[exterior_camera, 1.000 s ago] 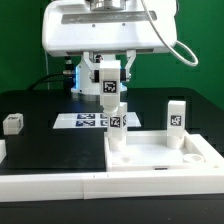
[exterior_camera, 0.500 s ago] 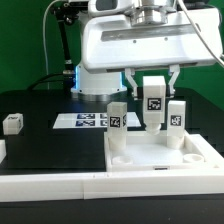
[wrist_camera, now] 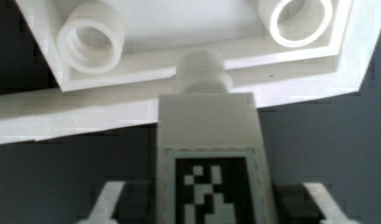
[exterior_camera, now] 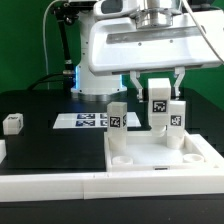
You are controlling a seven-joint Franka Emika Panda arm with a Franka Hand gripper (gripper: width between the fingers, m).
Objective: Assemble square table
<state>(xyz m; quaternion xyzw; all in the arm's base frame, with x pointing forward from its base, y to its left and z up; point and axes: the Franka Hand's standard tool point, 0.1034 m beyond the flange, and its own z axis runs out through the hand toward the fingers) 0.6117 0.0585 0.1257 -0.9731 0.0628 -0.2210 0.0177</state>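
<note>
Far off to the exterior view's left of the fingers, a loose leg [exterior_camera: 12,123] is lying on the black table, waiting its turn. Nearer, but also on that side, the marker board [exterior_camera: 85,120] is lying flat. Closer again, a left standing leg [exterior_camera: 117,125] is sitting upright at a rear corner of the table top [exterior_camera: 150,160], apparently already mounted.

The gripper [exterior_camera: 158,96] is hanging over the top's front half, its fingers [wrist_camera: 112,200] clenching the held leg [exterior_camera: 158,112] from both sides. It is gripping the upper part and keeping the leg upright, probably so the peg end is pointing straight down for insertion. In the wrist view the held leg's tip is showing over the top's edge, between two round sockets [wrist_camera: 89,40] and lined up with neither. Whether it is touching the top I cannot tell.

Just beside the fingers, on the exterior view's right, a right standing leg [exterior_camera: 176,120] is occupying the other rear corner. The arm is therefore likely carrying this leg toward a free socket.
</note>
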